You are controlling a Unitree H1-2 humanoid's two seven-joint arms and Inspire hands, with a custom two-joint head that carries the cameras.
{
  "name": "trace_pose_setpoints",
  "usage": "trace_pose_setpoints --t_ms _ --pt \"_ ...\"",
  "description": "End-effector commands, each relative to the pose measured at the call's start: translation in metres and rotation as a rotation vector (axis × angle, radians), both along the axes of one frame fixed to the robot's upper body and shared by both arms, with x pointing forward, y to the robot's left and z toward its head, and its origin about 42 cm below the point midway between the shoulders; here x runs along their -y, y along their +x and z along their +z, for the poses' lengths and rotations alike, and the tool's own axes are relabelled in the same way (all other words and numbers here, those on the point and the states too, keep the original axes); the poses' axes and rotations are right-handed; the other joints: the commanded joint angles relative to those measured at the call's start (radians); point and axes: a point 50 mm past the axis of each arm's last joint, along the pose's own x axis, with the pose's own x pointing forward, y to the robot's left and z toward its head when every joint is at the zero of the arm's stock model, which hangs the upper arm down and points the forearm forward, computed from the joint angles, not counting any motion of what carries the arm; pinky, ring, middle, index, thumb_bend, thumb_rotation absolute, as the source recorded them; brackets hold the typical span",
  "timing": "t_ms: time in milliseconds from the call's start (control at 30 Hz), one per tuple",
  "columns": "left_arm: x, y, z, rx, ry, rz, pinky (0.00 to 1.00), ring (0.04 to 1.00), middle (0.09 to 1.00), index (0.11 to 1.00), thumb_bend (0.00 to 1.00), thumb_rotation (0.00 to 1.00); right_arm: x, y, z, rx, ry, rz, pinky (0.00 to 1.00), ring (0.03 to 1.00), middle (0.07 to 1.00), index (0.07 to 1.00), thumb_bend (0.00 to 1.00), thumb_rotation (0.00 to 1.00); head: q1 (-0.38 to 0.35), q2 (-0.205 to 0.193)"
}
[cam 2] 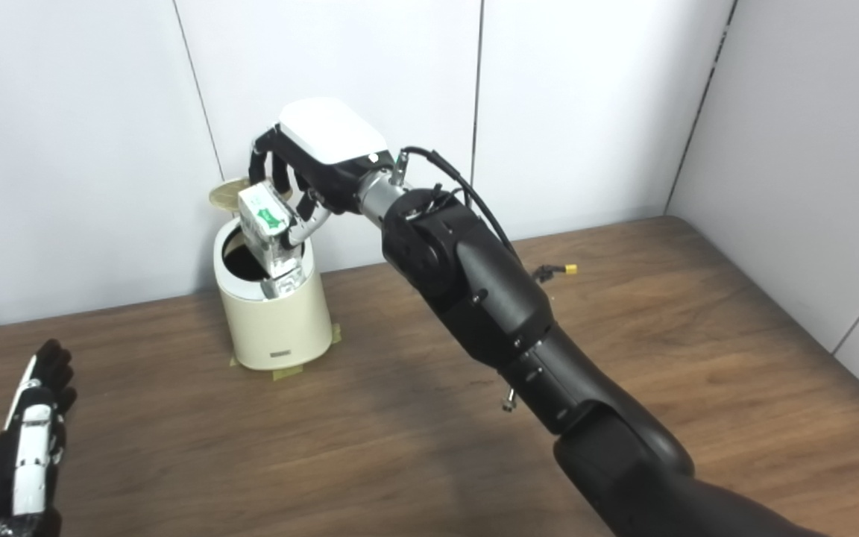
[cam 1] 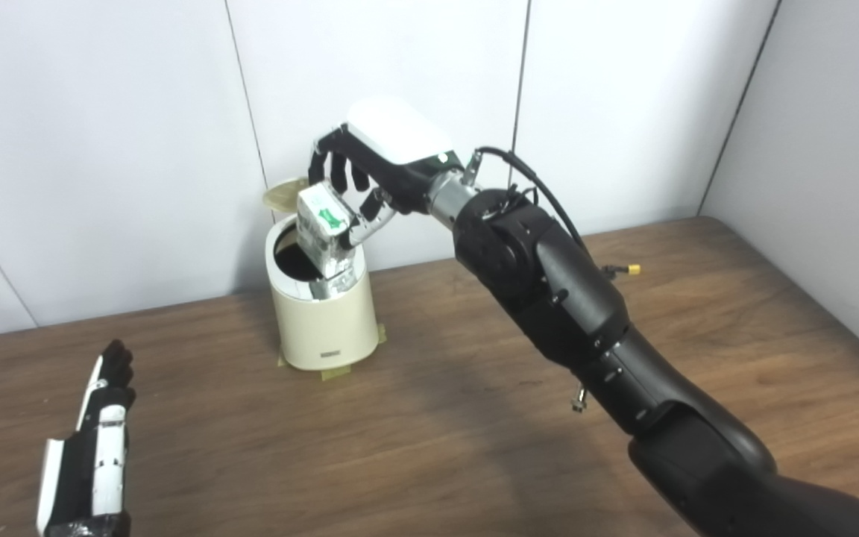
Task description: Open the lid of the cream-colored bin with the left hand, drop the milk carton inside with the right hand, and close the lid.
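Observation:
The cream-colored bin (cam 1: 321, 317) stands on the table near the back wall, its lid (cam 1: 285, 195) tipped up behind the dark opening. My right hand (cam 1: 370, 168) is over the bin, shut on the milk carton (cam 1: 323, 237). The silver-and-white carton with a green mark hangs tilted, its lower end at the bin's rim, partly over the opening. My left hand (cam 1: 98, 432) is held above the table at the front left, far from the bin, fingers straight and apart, holding nothing.
Strips of tape (cam 1: 340, 371) hold the bin's base to the wooden table (cam 1: 429, 418). White wall panels stand close behind the bin. The right arm (cam 1: 549, 298) stretches diagonally across the table's right half. A loose cable with a yellow plug (cam 1: 627, 270) hangs beside it.

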Motion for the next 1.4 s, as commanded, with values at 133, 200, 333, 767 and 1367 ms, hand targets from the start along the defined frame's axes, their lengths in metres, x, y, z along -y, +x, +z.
trace_pose_setpoints --t_ms 133,200,333,767,1367 --pt "0.005 0.003 0.011 0.07 0.01 -0.01 1.0 1.0 0.988 0.991 0.22 1.0 -0.003 0.003 0.037 0.185 0.045 0.045 0.24 0.386 0.48 0.526 0.52 0.0 0.011 -0.004" --pt "0.006 0.003 0.01 0.071 0.014 -0.009 1.0 1.0 0.985 0.991 0.21 1.0 -0.003 0.004 0.035 0.207 0.037 0.058 0.24 0.387 0.479 0.525 0.52 0.0 0.014 -0.007" --pt "0.008 0.003 0.01 0.069 0.024 -0.009 1.0 1.0 0.989 0.996 0.22 1.0 -0.003 0.005 0.03 0.247 0.008 0.078 0.25 0.4 0.481 0.516 0.52 0.0 0.019 -0.007" --pt "0.01 0.001 0.01 0.076 0.021 -0.022 1.0 1.0 0.989 0.994 0.24 1.0 0.003 -0.002 -0.005 0.321 -0.049 0.117 0.32 0.424 0.441 0.519 0.52 0.0 0.041 -0.003" --pt "0.01 0.001 0.008 0.06 0.024 -0.015 1.0 1.0 0.99 0.994 0.25 1.0 0.009 -0.004 -0.012 0.27 -0.057 0.1 0.38 0.437 0.458 0.515 0.52 0.0 0.036 0.002"
